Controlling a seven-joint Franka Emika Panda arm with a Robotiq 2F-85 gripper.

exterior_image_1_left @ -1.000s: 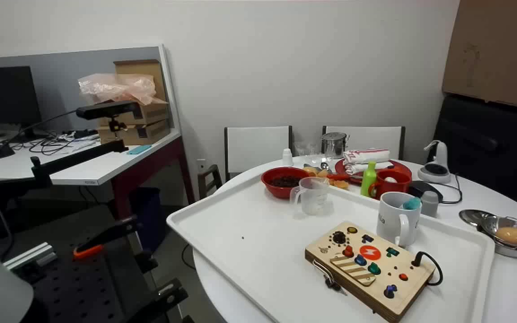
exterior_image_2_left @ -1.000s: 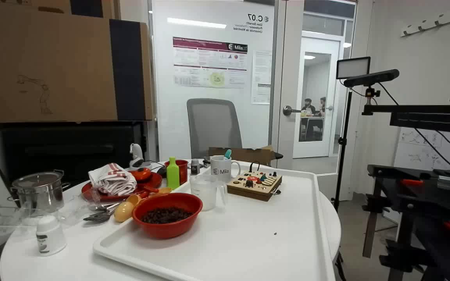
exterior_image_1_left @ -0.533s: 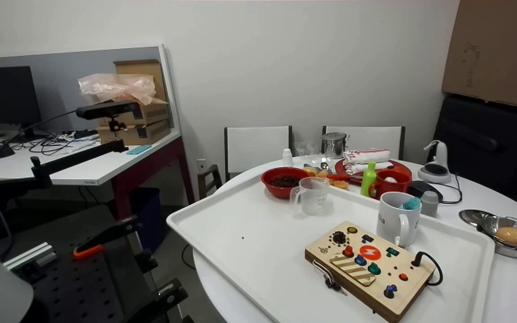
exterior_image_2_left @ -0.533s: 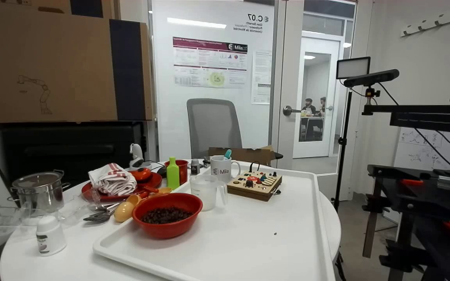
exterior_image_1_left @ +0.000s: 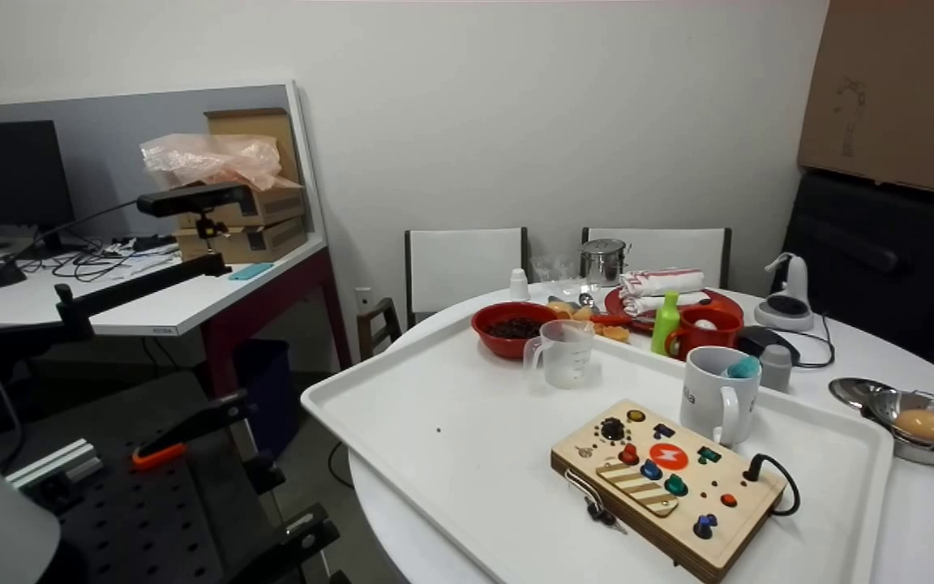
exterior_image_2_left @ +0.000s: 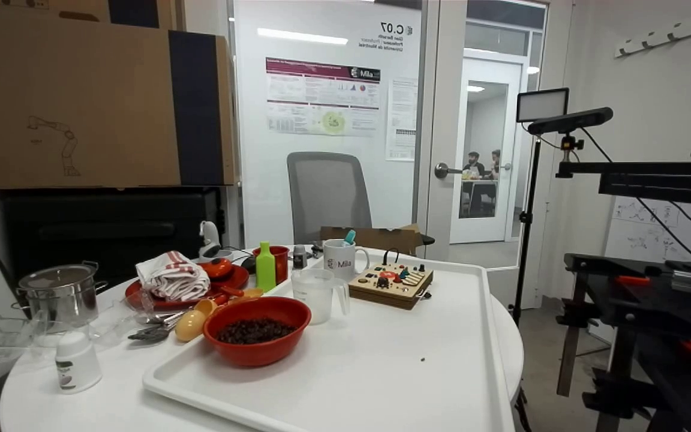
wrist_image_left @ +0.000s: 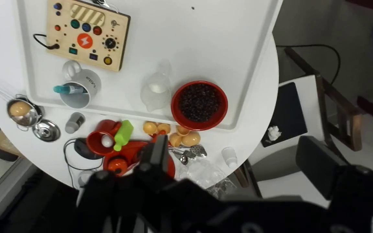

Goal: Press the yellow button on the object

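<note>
Holds the gripper with its fingers spread wide apart in the foreground of the wrist view, across the frame from a wooden control box lying flat on a white tray. Set into one corner of the box's top face, the yellow button, near a black dial and a small blue switch; too small to tell whether raised or pressed in. On the same face, a round red emblem with a white lightning bolt, three colored controls in a row and a striped panel. Plugged in at the opposite end of the same long side as the button, a black cable. Just beside the box in both exterior views, an upright white mug marked "Mila," with a teal-topped item inside. Also on the tray, a clear measuring cup between the box and a red bowl of dark bean-like pieces. Beyond the tray's rim, on the round white table, a lime-green bottle, a red mug with a white, egg-like item inside and a folded white towel with red stripes.
</note>
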